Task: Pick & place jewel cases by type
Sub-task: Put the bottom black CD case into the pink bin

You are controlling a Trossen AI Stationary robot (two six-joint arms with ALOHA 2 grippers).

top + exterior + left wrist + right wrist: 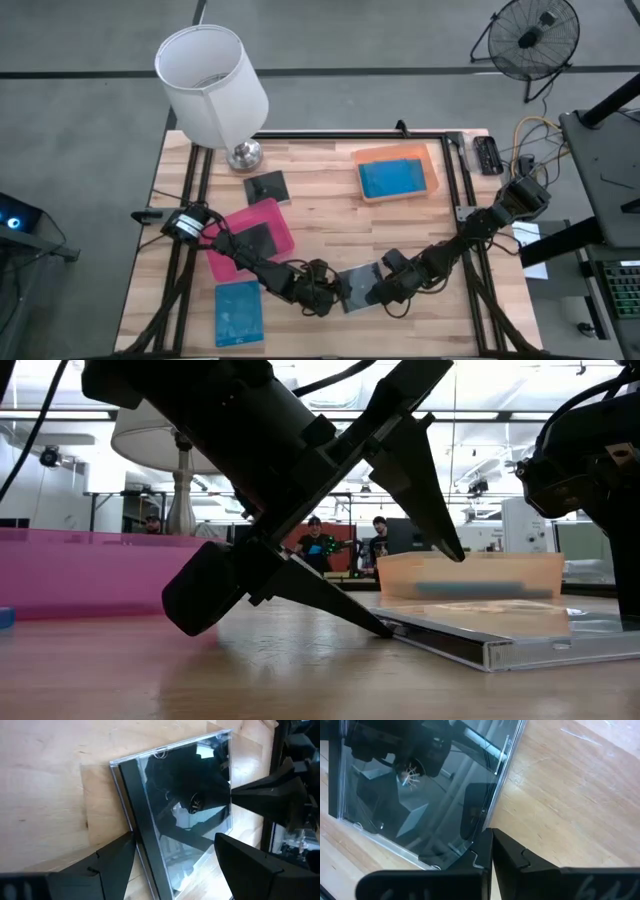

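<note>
A dark jewel case with a clear lid (355,288) lies flat on the wooden table near its front edge, between my two grippers. My left gripper (175,865) is open and turned on its side at the case's spine edge: one finger (385,628) is down at the table and the other (440,530) stands above the lid. My right gripper (491,837) is shut at the opposite edge. A second dark case (250,240) lies in the pink tray (215,265), and a blue one (395,178) in the orange tray (395,152). My left gripper's lower fingertip sits on the table right at the case's spine edge (131,840), coming in at a slant from the table's left. Whether it touches that edge I cannot tell. The upper finger is clear of the lid. My right gripper sets its shut fingertips (485,845) against the case's right edge (495,815), slanting down from the table's right. The case lies flat on the table.
Another dark case (267,187) lies loose near the lamp's base (243,155), and a blue case (238,312) lies at the near left corner. The white lampshade (213,85) overhangs the far left. Black rails (460,190) frame the table's sides.
</note>
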